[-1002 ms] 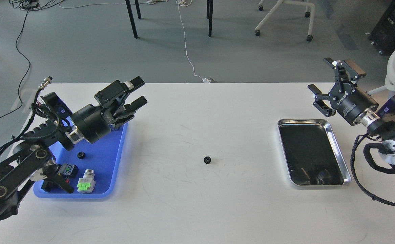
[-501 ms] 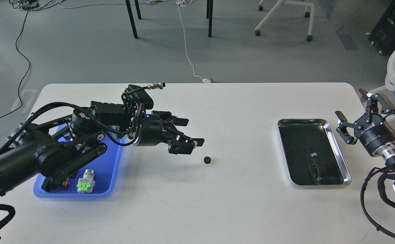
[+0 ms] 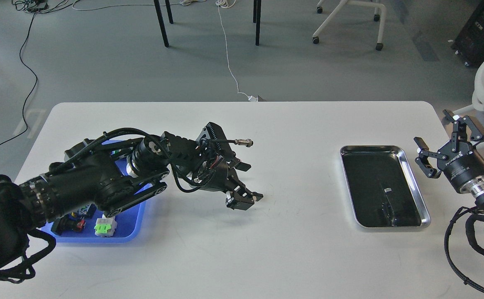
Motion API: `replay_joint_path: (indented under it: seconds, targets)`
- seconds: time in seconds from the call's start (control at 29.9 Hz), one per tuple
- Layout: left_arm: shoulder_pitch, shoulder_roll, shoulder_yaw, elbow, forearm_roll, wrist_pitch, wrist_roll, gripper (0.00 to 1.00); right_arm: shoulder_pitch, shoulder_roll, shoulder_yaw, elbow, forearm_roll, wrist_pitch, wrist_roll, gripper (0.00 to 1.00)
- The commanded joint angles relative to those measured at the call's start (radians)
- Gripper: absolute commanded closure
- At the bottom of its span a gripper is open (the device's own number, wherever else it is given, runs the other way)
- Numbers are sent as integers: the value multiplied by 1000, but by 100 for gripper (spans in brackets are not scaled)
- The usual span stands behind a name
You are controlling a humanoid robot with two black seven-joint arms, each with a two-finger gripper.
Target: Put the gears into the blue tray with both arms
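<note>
My left arm reaches from the lower left across the blue tray (image 3: 130,226) out to the middle of the table. Its gripper (image 3: 251,182) is open, fingers spread and pointing right and down, low over the white tabletop. No gear shows; the left gripper covers the patch of table beneath it. The arm hides most of the blue tray, leaving only its front right corner and a strip in view. My right gripper (image 3: 433,127) is open and empty, raised off the table's right edge, beside the steel tray.
A shiny steel tray (image 3: 413,174) with a dark inside lies at the right of the table. A green-capped switch (image 3: 104,227) and a red one (image 3: 76,224) lie in the blue tray's front. Chairs, table legs and cables stand on the floor beyond the table.
My left gripper has swung right and down, from above the blue tray to the table's middle, and now covers the gear that lay there. The right arm dropped and pulled back to the right, then barely moved.
</note>
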State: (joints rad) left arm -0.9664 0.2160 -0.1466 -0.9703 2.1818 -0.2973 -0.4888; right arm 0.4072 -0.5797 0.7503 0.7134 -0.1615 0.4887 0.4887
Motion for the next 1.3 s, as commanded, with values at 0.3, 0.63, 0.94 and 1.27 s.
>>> replay_joint_path:
  seconds: [0.3,0.63,0.94,1.27]
  targets:
    - [12,-72,15,68,0,4,0,22,-1,-2,-2,0,-1,0,0,5]
    - [17,-101,30,120,0,4,0,29,-2,-11,-2,1,-1,0,0,5]
    - [28,-101,30,136,0,4,0,45,-5,-14,-2,1,-1,0,0,5]
    - [32,-104,30,154,0,6,0,47,-7,-14,-2,1,-1,0,0,5]
